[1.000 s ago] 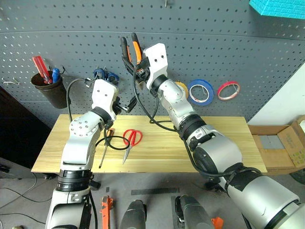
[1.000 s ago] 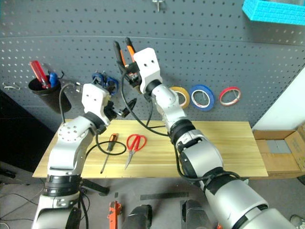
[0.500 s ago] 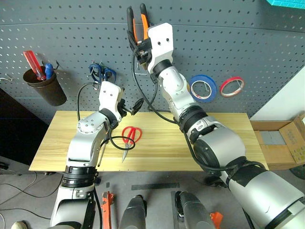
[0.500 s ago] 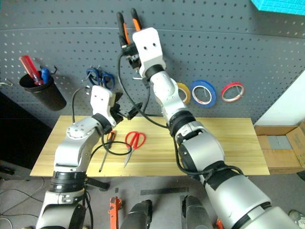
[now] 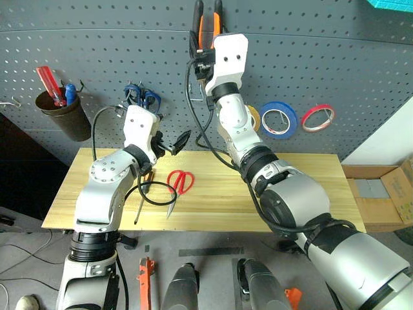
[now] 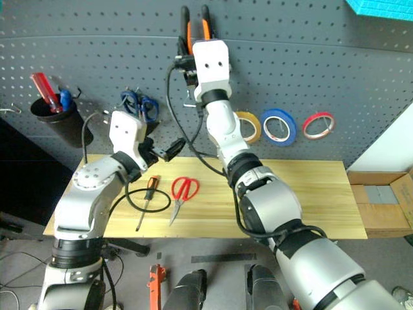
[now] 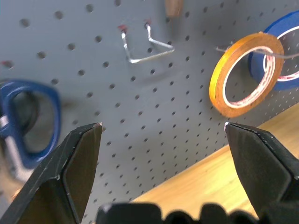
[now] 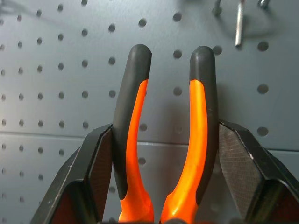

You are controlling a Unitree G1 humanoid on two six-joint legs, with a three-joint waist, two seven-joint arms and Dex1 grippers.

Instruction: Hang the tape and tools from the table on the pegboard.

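My right gripper (image 8: 164,125) is shut on the pliers (image 8: 133,116), whose orange-and-black handles (image 5: 208,19) point up against the dark pegboard (image 5: 335,64), high above the table (image 5: 310,194). My left gripper (image 5: 173,143) is open and empty, held level over the table's left part, facing the pegboard. The red-handled scissors (image 5: 179,184) and the slim screwdriver (image 6: 146,201) lie on the wood below it, a black cable looped over the screwdriver. The yellow tape (image 7: 245,74) hangs on the pegboard, partly behind my right arm in the eye views.
A blue tape ring (image 5: 279,120) and a red one (image 5: 317,117) hang right of the yellow tape. Blue-handled scissors (image 5: 143,98) hang at the left, beside a black cup (image 5: 64,116) of tools. A bare wire hook (image 7: 142,46) sticks out nearby. A cardboard box (image 5: 381,194) sits right of the table.
My right arm has lifted the pliers higher up the pegboard and tilted them more upright. The left gripper has stayed open in about the same spot. The camera has shifted.
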